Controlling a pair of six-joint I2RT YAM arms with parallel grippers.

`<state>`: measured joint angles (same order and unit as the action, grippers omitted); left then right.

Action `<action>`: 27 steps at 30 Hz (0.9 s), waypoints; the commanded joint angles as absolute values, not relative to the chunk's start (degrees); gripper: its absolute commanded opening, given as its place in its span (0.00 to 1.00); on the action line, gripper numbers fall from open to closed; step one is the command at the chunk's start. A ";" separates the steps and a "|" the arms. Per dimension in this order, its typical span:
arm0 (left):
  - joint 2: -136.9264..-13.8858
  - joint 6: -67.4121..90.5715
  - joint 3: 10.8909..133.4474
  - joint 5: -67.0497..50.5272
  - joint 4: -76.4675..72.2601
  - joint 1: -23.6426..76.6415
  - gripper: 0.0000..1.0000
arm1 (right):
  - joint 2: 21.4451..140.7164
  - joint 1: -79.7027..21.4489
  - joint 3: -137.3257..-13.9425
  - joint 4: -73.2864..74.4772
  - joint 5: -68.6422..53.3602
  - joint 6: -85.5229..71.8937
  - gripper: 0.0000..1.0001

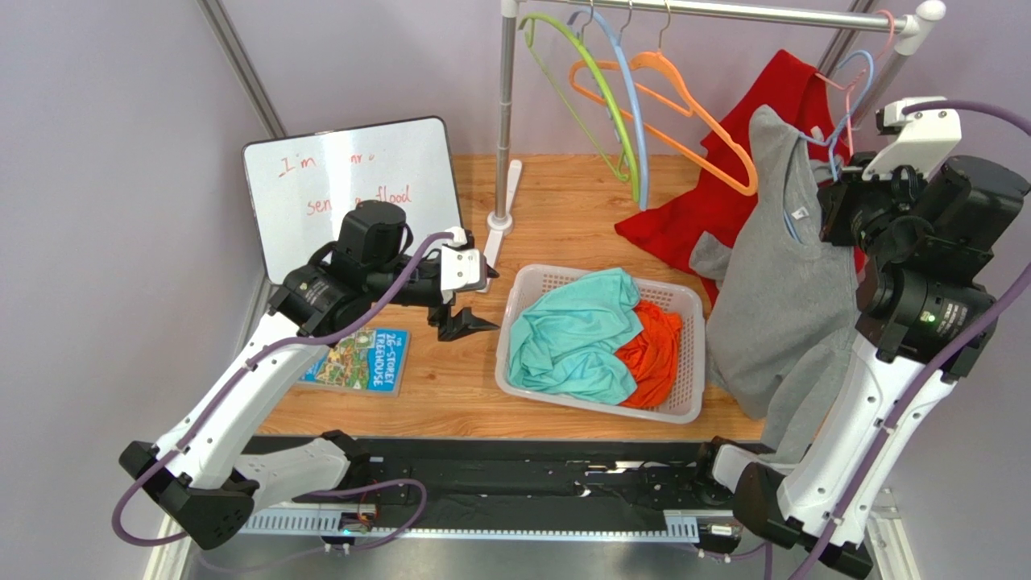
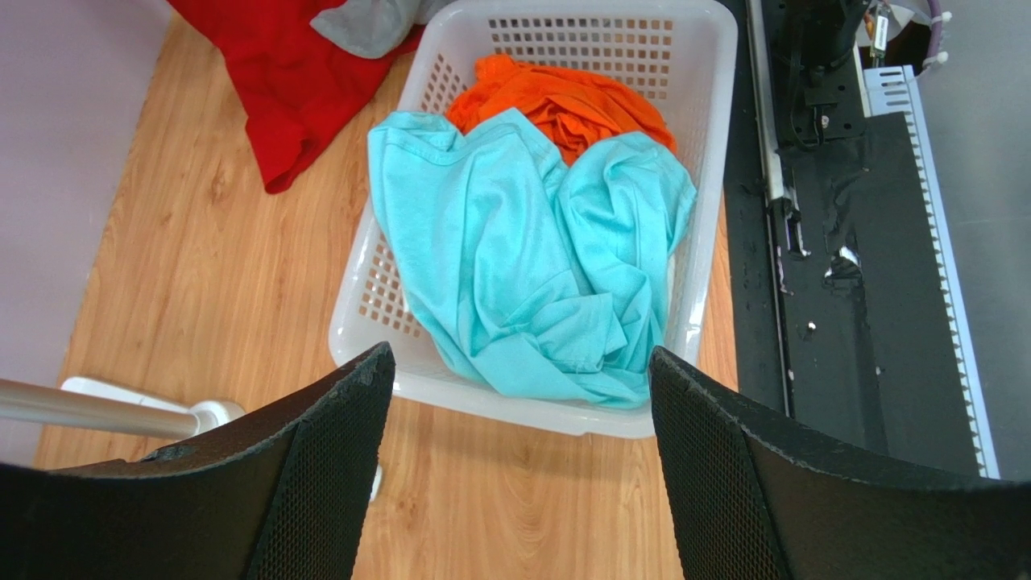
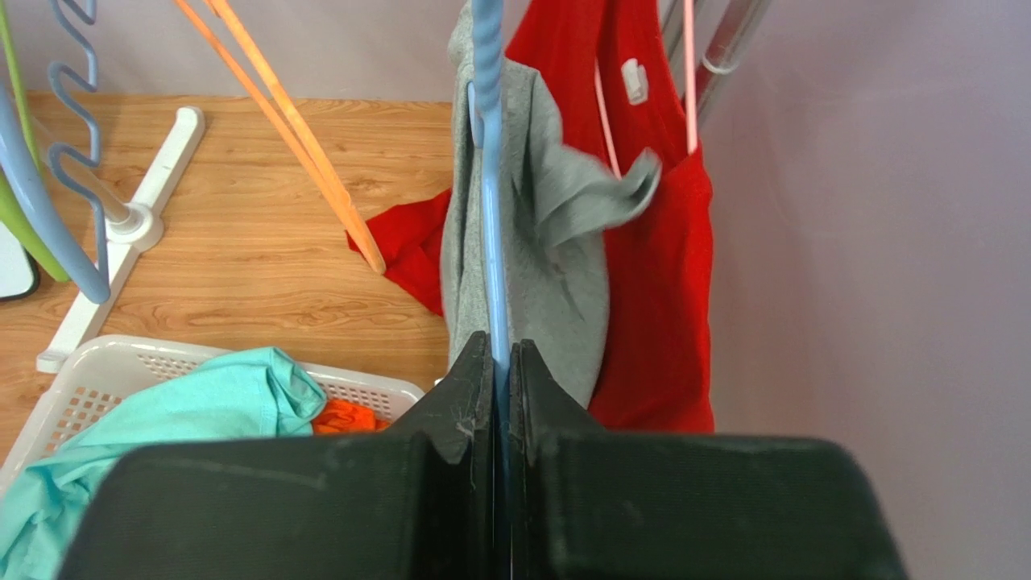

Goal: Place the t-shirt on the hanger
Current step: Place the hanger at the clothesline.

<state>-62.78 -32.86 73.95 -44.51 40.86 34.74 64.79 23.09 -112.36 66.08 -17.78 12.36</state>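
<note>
mostly hidden | hanger (image 3: pixel 489 242) under t-shirt (image 1: pixel 781 290) | right tool (image 3: pixel 500 357) clamped on it

The left arm reaches from its near-left base toward the far side, wrist bent down, and the left gripper (image 2: pixel 520 363) has its jaws spread wide. The right arm rises high at right, the right gripper (image 3: pixel 496 387) pinched tight on the hanger (image 3: pixel 488 242).

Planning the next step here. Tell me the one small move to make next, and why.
Probably raise the right hand to the rail, with the heather-grey short-sleeved t-shirt on its hanger. The right hand is shut on the thin periwinkle-blue hanger, and the shirt looks bunched and lopsided on it, but the hanger seems ready to go on the rail.
</note>
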 commanded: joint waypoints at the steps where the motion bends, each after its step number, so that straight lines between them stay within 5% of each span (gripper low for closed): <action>1: -62.32 -33.75 73.30 -46.32 39.20 34.80 0.82 | 67.14 23.47 -115.66 56.53 -23.73 11.78 0.00; 17: -62.58 -34.81 71.98 -46.06 38.15 34.80 0.82 | 86.92 23.47 -131.48 47.03 -26.37 9.06 0.00; 27: -62.40 -34.98 70.66 -45.44 38.06 34.80 0.82 | 92.55 21.97 -130.10 43.59 -25.05 10.10 0.00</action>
<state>-62.81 -33.54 70.87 -44.49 39.92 34.74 92.88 22.70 -130.69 50.17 -25.10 9.54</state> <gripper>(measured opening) 0.819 0.007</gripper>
